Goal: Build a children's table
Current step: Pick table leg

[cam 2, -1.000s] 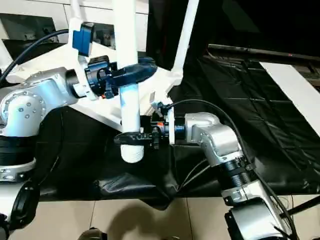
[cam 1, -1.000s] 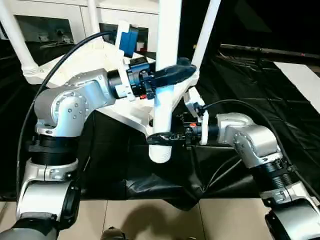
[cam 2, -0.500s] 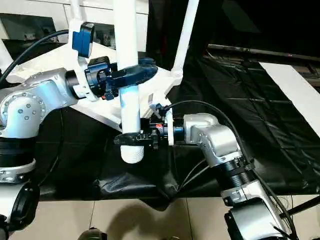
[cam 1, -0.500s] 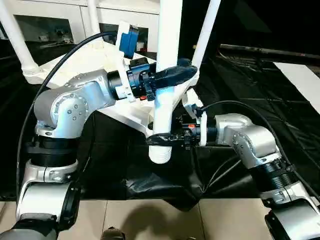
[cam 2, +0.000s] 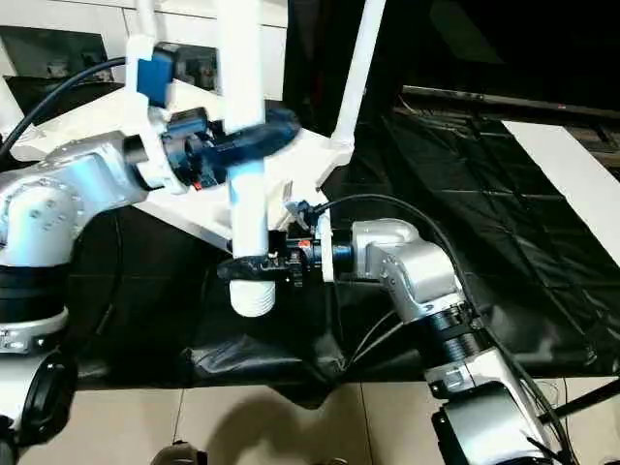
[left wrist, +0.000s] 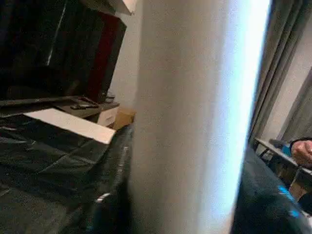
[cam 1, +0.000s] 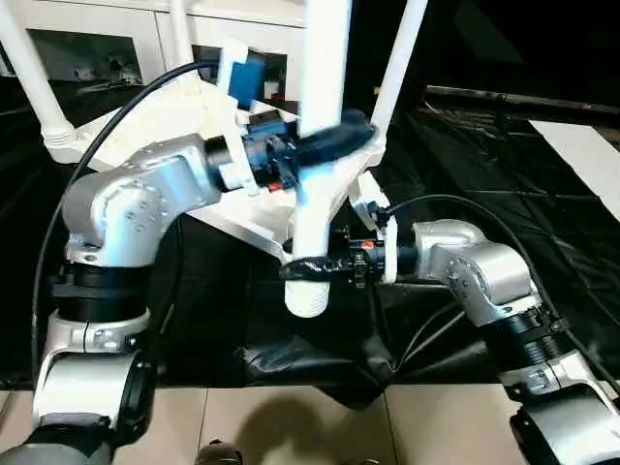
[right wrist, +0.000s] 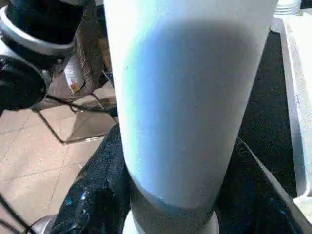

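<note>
My left gripper [cam 1: 325, 139] is open around the upper shaft of the loose white leg [cam 1: 317, 184]; my right gripper [cam 1: 312, 268] is clamped just above its ribbed lower end. Over the last second the leg has drifted slightly left, staying upright. It hangs off the tabletop's [cam 1: 160, 116] near corner, unseated. I judge it still being aligned to a socket.

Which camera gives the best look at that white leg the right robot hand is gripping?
The left eye view: the leg shows nearly whole, left hand above, right hand near its ribbed end. The right eye view matches. Both wrist views show just a close stretch of tube.
</note>
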Controlling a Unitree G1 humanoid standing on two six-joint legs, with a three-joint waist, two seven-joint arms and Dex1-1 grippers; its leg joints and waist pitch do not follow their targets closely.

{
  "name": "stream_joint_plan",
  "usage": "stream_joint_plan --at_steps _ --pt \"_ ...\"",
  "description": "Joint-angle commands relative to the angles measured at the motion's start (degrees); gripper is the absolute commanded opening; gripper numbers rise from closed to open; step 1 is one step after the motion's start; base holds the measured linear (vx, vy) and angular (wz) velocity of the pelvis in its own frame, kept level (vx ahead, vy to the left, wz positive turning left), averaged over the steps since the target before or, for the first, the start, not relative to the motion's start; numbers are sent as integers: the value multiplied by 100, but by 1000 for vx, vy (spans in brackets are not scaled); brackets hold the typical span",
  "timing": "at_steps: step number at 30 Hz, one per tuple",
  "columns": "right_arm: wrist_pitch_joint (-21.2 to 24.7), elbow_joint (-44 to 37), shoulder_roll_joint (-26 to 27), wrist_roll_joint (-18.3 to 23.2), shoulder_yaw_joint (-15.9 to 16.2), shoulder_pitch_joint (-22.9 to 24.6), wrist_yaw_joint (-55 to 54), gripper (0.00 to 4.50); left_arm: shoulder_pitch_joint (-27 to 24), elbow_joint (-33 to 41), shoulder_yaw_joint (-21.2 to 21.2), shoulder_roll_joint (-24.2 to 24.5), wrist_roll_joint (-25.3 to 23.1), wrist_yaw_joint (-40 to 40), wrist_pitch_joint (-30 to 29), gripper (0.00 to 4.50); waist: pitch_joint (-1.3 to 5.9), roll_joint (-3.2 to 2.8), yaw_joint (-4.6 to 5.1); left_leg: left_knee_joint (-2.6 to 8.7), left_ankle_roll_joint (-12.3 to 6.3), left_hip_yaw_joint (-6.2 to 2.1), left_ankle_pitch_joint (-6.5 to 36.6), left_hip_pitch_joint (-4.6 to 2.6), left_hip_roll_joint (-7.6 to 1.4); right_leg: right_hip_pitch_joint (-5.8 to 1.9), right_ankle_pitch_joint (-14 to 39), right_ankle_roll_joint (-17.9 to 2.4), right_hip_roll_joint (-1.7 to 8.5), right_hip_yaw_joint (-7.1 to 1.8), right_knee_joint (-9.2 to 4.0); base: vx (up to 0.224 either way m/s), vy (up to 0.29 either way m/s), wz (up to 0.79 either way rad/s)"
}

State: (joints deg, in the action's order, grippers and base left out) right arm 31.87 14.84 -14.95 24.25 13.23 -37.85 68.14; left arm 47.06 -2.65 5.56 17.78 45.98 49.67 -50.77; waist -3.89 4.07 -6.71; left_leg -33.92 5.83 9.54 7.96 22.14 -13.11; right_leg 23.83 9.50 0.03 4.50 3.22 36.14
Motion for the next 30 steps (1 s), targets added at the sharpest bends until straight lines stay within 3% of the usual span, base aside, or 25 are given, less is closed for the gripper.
stream_joint_plan --at_steps 1,3,5,7,8,10,13,14,15,16,17,19,20,21,22,25,26,27,29,30 --pt "-54 62 -17 96 -289 -107 -140 188 98 58 79 -107 173 47 155 272 472 -81 -15 361 282 63 1488 -112 51 -309 1352 -989 229 -156 -408 0 0 0" --pt "-100 56 121 263 -570 -116 -354 188 105 -237 658 -583 547 -140 693 275 475 -98 -33 349 259 69 1470 -100 64 -321 1193 -1062 234 -159 -422 0 0 0" --pt "-123 55 203 374 -752 -113 -493 188 123 -377 979 -818 873 -265 822 275 493 -84 -43 348 255 64 1457 -103 62 -338 1100 -1112 224 -152 -389 0 0 0" --pt "-123 40 283 508 -948 -102 -641 188 121 -491 1200 -991 1082 -428 911 275 485 -111 -41 350 238 63 1495 -105 68 -332 1101 -1124 220 -152 -399 0 0 0" --pt "-123 40 283 508 -948 -102 -641 188 121 -491 1200 -991 1082 -428 911 275 487 -93 -41 348 227 68 1508 -108 72 -336 1121 -1110 213 -149 -407 0 0 0" --pt "-141 -20 367 648 -1189 -66 -870 187 131 -763 1485 -1156 1233 -633 1137 275 485 -139 -39 351 215 63 1546 -117 71 -330 1135 -1083 208 -150 -420 0 0 0" --pt "-211 -108 369 655 -1366 -5 -1127 187 237 -1192 1768 -1131 1136 -790 1460 275 488 -134 -32 363 228 59 1579 -126 77 -329 1242 -970 192 -145 -441 0 0 0" --pt "-314 -144 307 486 -1366 32 -1304 187 272 -1354 1645 -939 763 -744 1590 275 483 -145 -33 373 233 51 1577 -131 77 -326 1320 -875 193 -146 -461 0 0 0" --pt "-314 -144 307 486 -1366 32 -1304 187 272 -1354 1645 -939 763 -744 1590 275 483 -145 -33 373 233 51 1577 -131 77 -326 1320 -875 193 -146 -461 0 0 0" --pt "-545 -187 104 44 -1287 157 -1590 187 229 -1658 659 -257 -690 -390 2172 275 468 -145 -44 421 233 12 1561 -141 63 -310 1532 -599 199 -138 -536 0 0 0" --pt "-613 -191 27 -130 -1280 218 -1739 187 182 -1835 -42 152 -1492 -157 2518 275 484 -186 -33 437 299 -4 1612 -187 47 -293 1617 -339 188 -153 -500 0 0 0" --pt "-667 -206 -58 -265 -1296 316 -1855 187 149 -2209 -1065 701 -2579 209 3093 275 488 -194 -27 418 397 21 1546 -196 42 -297 1387 -465 210 -172 -467 0 0 0" --pt "-671 -208 -65 -271 -1298 325 -1858 187 149 -2245 -1144 742 -2661 239 3141 275 492 -217 -11 424 388 22 1509 -178 47 -307 1234 -503 198 -176 -447 0 0 0" --pt "-690 -221 -90 -296 -1301 368 -1876 187 153 -2449 -1531 949 -3063 397 3405 275 495 -275 -24 414 424 13 1500 -189 53 -300 1124 -587 210 -170 -418 0 0 0" --pt "-652 -283 -117 -272 -1362 461 -1948 187 241 -2983 -2240 1292 -3808 695 4012 275 494 -260 -20 415 398 14 1510 -178 58 -311 988 -706 207 -166 -435 0 0 0" --pt "-632 -321 -129 -265 -1396 520 -2011 187 356 -3341 -2487 1376 -4064 810 4220 275 512 -290 -2 401 437 24 1512 -159 71 -347 789 -840 216 -172 -389 0 0 0" --pt "-635 -371 -138 -270 -1418 600 -2118 187 558 -3812 -2660 1338 -4354 821 4447 275 526 -363 -1 386 457 13 1457 -148 71 -358 614 -988 230 -170 -353 0 0 0" --pt "-658 -406 -133 -276 -1423 656 -2183 187 712 -4169 -2837 1301 -4632 793 4676 275 507 -335 0 372 411 32 1536 -160 91 -342 698 -1015 212 -170 -407 0 0 0" --pt "-677 -462 -119 -292 -1427 733 -2270 187 896 -4665 -3137 1267 -5052 707 4994 275 505 -373 -6 375 428 16 1636 -153 88 -368 803 -1071 233 -167 -388 0 0 0" --pt "-678 -485 -111 -300 -1432 758 -2292 187 950 -4834 -3215 1252 -5203 684 5101 275 495 -337 -3 379 391 16 1656 -141 78 -380 905 -1115 251 -167 -395 0 0 0"
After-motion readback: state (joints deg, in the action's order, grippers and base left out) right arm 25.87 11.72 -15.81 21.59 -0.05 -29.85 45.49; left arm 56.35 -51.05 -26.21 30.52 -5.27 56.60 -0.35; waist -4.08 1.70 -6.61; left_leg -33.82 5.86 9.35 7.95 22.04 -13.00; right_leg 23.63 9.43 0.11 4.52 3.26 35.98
